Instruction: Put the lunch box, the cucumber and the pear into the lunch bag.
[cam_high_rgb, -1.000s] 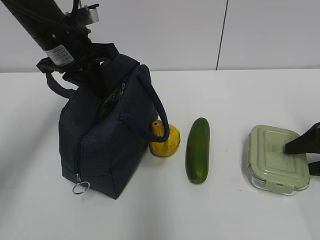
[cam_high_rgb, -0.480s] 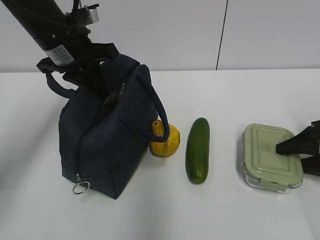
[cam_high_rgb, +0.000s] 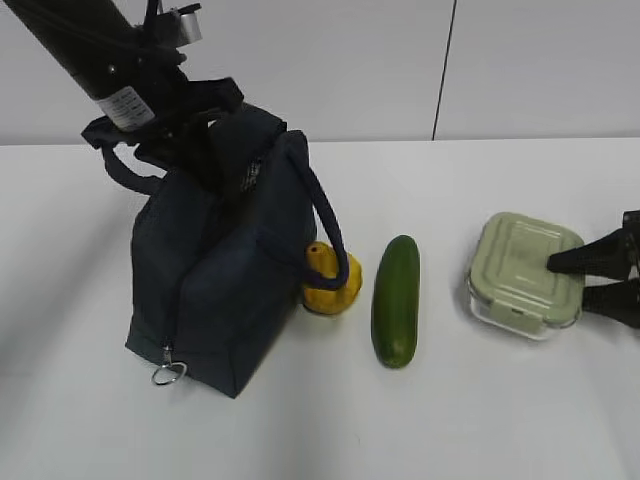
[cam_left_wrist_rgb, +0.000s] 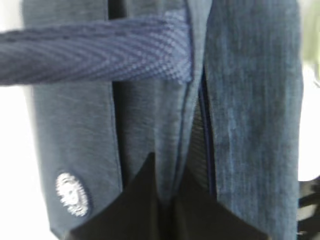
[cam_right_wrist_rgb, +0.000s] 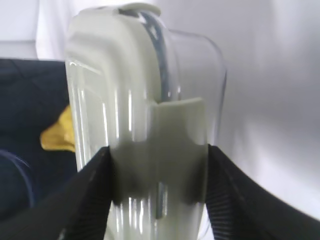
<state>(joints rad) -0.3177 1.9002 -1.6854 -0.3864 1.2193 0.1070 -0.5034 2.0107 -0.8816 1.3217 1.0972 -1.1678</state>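
The left end effector pinches the top edge of the navy lunch bag; its round white logo is too blurred to read. Just right of the bag lies the pear, then the cucumber. Farther right, the right end effector clamps the sage-lidded lunch box above the desk.
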